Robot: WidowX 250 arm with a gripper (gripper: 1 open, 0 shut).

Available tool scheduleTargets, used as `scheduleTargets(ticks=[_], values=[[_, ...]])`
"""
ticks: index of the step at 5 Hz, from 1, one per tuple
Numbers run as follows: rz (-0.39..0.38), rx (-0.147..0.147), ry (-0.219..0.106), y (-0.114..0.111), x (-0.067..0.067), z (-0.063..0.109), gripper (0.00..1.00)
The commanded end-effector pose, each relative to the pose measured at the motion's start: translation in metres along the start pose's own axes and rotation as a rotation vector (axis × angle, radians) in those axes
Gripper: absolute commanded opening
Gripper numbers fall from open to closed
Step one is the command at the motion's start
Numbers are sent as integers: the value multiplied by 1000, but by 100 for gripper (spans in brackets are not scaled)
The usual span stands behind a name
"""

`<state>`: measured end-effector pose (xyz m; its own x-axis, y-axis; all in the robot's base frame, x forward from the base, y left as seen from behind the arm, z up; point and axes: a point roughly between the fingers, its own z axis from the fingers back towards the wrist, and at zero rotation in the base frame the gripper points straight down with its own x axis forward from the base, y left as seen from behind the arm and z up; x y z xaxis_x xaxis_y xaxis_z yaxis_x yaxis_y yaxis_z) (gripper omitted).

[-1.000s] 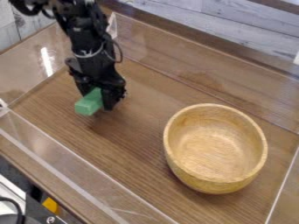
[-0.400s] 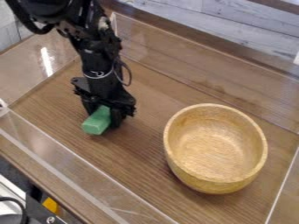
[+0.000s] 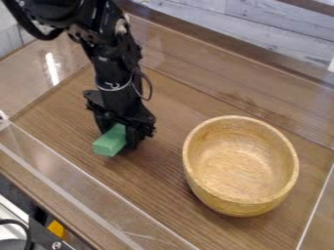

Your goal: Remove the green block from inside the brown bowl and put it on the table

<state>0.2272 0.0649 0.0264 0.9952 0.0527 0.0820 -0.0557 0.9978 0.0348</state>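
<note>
The green block [image 3: 109,143] is out of the bowl, low over or resting on the table [image 3: 156,186] at the left-middle. My black gripper [image 3: 119,133] points straight down and is shut on the block's upper right end. The brown bowl [image 3: 240,164] stands empty to the right, a short gap from the gripper. Whether the block touches the tabletop cannot be told.
Clear acrylic walls [image 3: 78,210] run along the table's front and left edges and behind the bowl. The arm [image 3: 104,49] rises up and left from the gripper.
The gripper has carried the green block rightward and toward the front of the table, and lower. It has stayed shut on the block. The bowl has not moved.
</note>
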Motion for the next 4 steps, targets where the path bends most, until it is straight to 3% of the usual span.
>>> scheduleTargets(ticks=[1, 3, 4], values=[[-63, 1, -38, 7, 0, 18, 0], [-56, -3, -26, 23, -6, -2, 0], [41, 0, -13, 23, 1, -3, 0]])
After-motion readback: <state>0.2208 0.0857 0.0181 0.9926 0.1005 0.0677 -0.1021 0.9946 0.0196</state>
